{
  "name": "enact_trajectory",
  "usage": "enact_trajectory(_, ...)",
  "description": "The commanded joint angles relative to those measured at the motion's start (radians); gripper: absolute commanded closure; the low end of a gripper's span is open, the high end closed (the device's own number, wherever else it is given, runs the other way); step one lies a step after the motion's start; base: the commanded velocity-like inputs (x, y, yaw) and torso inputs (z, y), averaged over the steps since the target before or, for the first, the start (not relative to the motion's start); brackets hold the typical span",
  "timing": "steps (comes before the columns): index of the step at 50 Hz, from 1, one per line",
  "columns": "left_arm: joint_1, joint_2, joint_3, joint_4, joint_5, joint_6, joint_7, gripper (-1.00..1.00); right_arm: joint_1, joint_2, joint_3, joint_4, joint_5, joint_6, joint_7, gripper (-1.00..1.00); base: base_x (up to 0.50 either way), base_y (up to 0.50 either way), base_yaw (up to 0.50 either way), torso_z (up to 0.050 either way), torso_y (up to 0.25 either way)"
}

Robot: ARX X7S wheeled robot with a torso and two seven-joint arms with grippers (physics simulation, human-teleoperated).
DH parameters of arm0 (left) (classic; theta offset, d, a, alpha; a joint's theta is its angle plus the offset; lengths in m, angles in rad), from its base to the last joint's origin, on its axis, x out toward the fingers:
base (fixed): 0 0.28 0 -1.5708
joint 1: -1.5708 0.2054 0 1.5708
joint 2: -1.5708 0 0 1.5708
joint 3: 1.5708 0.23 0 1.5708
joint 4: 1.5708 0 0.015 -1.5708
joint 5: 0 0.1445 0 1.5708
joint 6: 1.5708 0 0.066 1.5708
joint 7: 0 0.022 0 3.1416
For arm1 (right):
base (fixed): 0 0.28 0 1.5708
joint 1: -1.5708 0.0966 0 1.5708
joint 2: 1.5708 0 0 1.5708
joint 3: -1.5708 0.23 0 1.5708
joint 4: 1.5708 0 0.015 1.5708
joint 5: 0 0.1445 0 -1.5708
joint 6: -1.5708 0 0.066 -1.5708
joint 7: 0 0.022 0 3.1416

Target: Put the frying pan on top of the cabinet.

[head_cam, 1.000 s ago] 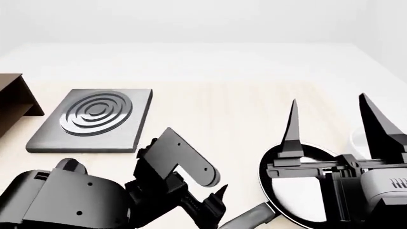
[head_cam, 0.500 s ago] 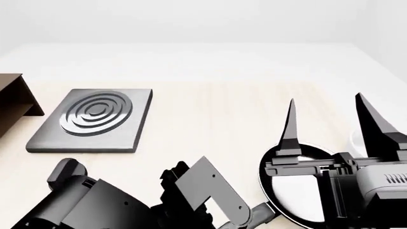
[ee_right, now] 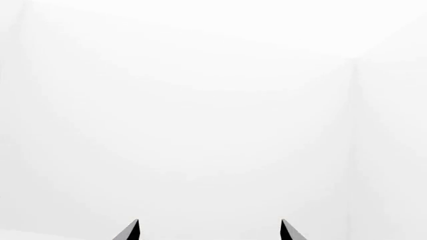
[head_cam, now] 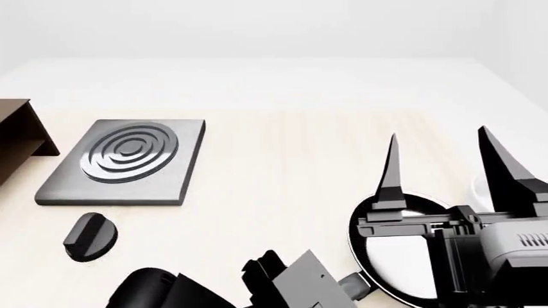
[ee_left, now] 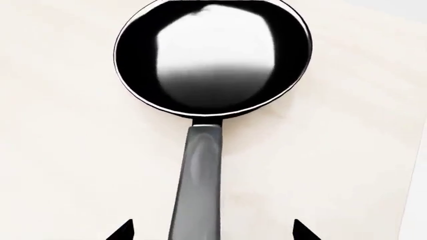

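The frying pan (ee_left: 213, 55) lies flat on the pale table, black with a glossy inside. Its long grey handle (ee_left: 200, 185) runs back between my left gripper's (ee_left: 213, 230) two fingertips, which stand wide apart and clear of it; that gripper is open. In the head view the pan (head_cam: 398, 263) sits at the lower right, partly hidden behind my right gripper (head_cam: 438, 132). The right gripper is open, points upward and holds nothing; its wrist view shows only white wall past the right gripper (ee_right: 210, 229). The cabinet (head_cam: 13, 138) shows only as a dark brown corner at the far left edge.
A square grey plate with rings (head_cam: 128, 160) lies right of the cabinet. A small black knob (head_cam: 90, 236) sits in front of it. My left arm (head_cam: 291, 289) fills the bottom middle. A white rounded object (head_cam: 479, 189) peeks from behind the right finger.
My left arm has swung down and to the right toward the pan's handle, uncovering the black knob. The right gripper has stayed almost still.
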Motion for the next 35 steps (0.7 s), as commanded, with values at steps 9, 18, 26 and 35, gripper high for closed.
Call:
enact_trajectory(9,0.038,-0.003,0.140,-0.075,0.199,0.065,0.120,-1.00,-0.008,0.006,0.002,-0.008,0.001,-0.007,0.006,-1.00,0.00,0.00,0.00,0.000,0.000)
enact_trajectory(18,0.051,-0.016,0.198,-0.140,0.281,0.094,0.155,-1.00,-0.012,0.002,-0.006,0.004,-0.004,-0.020,0.004,-1.00,0.00,0.00,0.00,0.000,0.000)
enact_trajectory(26,0.054,-0.008,0.205,-0.237,0.308,0.084,0.115,-1.00,-0.018,0.002,-0.007,0.010,-0.004,-0.027,0.005,-1.00,0.00,0.00,0.00,0.000,0.000)
enact_trajectory(35,0.051,-0.001,0.191,-0.296,0.324,0.087,0.061,1.00,-0.018,0.001,-0.012,0.018,-0.005,-0.034,0.004,-1.00,0.00,0.00,0.00,0.000,0.000)
